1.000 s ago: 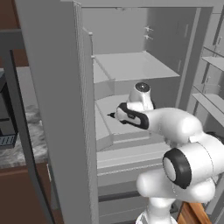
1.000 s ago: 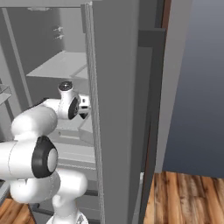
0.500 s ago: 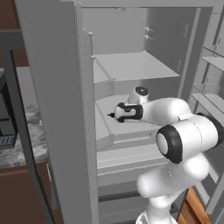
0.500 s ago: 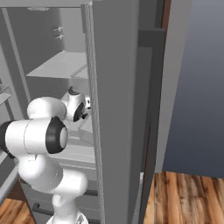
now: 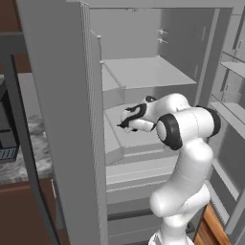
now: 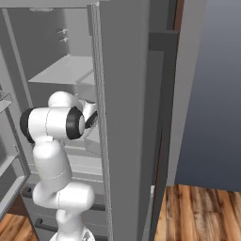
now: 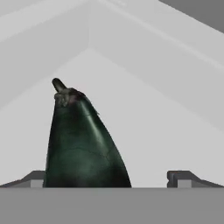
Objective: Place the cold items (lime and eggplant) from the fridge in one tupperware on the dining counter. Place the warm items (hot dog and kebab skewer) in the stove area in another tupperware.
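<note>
A: From the left base, our arm reaches into the open fridge (image 5: pixel 143 72), onto a middle shelf (image 5: pixel 124 136).

B: In the hand view, the eggplant (image 7: pixel 81 140) lies between our wide-apart jaws, off-centre; we centre, then close gently.

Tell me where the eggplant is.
In the hand view, the eggplant lies on the fridge shelf, between the open fingers, nearer the left one.

Open fridge (image 5: pixel 143 72), grey shelves (image 5: pixel 143 74); maybe coffee machine left.
</note>
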